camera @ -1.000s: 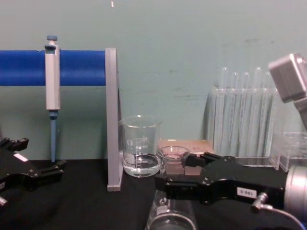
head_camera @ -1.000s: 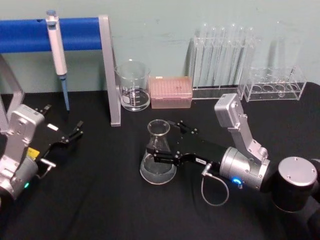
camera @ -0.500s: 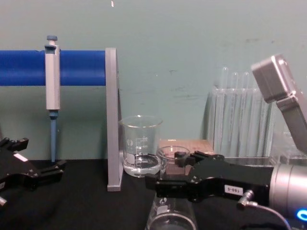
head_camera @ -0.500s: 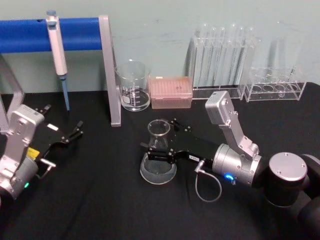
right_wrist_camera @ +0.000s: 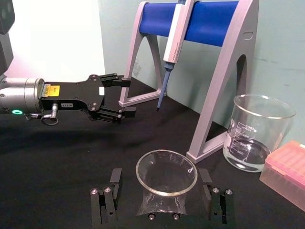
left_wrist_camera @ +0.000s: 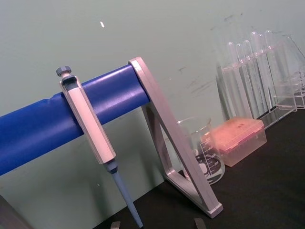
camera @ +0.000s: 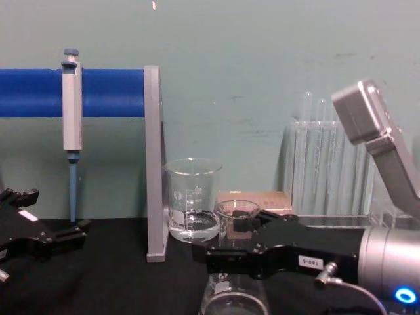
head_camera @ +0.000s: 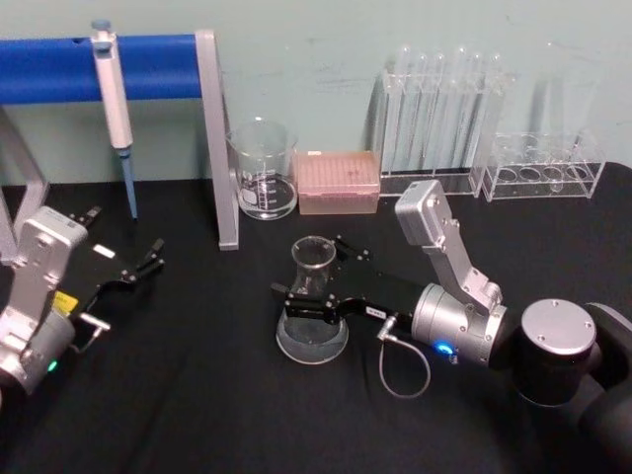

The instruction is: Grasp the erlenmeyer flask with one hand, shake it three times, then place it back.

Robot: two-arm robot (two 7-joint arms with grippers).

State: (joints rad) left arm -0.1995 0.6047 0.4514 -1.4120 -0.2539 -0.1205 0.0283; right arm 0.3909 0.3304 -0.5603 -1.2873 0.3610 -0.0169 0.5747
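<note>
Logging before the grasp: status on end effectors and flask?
Right end effector open, straddling neck of erlenmeyer flask; it stands upright on table. Left end effector open, parked left. Beaker behind, apart.

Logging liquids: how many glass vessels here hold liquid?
2: the erlenmeyer flask inside the open right gripper, the beaker behind it by the stand; test tubes' contents unclear.

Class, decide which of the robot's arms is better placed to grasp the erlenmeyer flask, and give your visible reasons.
Right. The right gripper is open with a finger either side of the erlenmeyer flask, so probably only closing remains. The left gripper, open, sits well apart near the pipette stand.
</note>
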